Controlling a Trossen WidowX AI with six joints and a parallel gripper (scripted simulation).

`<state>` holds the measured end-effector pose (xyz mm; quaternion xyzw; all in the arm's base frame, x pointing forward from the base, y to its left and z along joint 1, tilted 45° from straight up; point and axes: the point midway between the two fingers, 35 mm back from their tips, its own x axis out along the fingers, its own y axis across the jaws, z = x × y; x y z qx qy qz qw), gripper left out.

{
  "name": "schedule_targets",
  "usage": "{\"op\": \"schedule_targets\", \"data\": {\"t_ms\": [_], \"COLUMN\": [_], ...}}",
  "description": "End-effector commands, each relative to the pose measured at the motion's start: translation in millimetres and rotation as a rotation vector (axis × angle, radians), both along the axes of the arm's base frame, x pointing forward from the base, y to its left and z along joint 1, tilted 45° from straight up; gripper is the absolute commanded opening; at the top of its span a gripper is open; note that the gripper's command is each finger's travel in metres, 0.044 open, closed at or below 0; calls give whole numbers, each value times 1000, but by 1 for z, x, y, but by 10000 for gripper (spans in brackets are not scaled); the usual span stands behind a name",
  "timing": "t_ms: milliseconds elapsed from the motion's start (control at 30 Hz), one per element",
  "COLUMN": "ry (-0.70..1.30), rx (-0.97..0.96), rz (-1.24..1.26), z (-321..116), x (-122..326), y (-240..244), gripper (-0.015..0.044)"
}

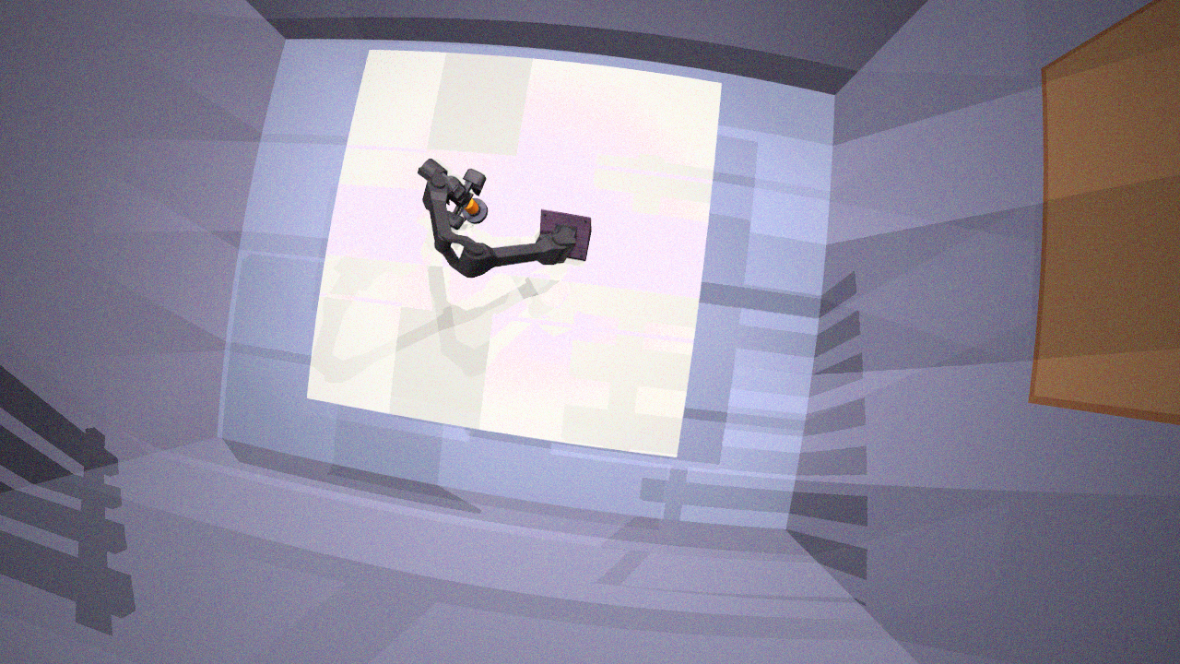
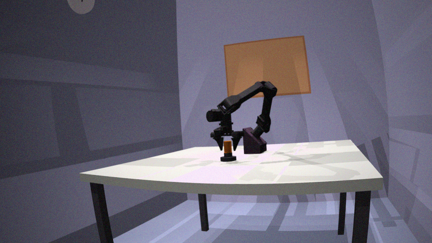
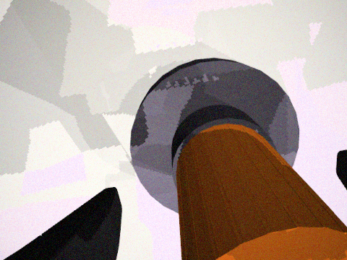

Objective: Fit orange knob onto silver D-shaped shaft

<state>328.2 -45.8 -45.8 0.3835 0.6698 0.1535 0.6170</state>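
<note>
The orange knob (image 1: 472, 207) (image 2: 227, 147) (image 3: 246, 188) stands upright on the dark round pedestal (image 1: 482, 216) (image 2: 227, 159) (image 3: 163, 180). In the exterior view its lower end meets the pedestal's raised collar, with no gap that I can see. The silver shaft is hidden, and so are the knob's hole and its flat side. My gripper (image 2: 227, 150) (image 3: 230, 180) is open and points down around the knob. One finger stands on each side, apart from the knob, with free space between finger and knob on both sides.
The arm's purple-black base (image 1: 582, 235) (image 2: 253, 144) stands on the white table (image 1: 635, 371) (image 2: 144, 169), to the right of the pedestal in the top and exterior views. The arm arches over from it. Patchy shadows lie on the table. An orange board (image 1: 1105, 231) (image 2: 268, 66) is on the wall.
</note>
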Motion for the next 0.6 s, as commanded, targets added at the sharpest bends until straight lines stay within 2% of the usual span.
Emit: {"op": "schedule_targets", "data": {"t_ms": [0,133,333,567], "ry": [0,0,1,1], "rx": [0,-2,-4,-4], "rz": [-1,-1,0,0], "z": [0,7,66,68], "x": [0,1,-6,-3], "y": [-1,-8,-67,-69], "gripper": [440,440,440,440]}}
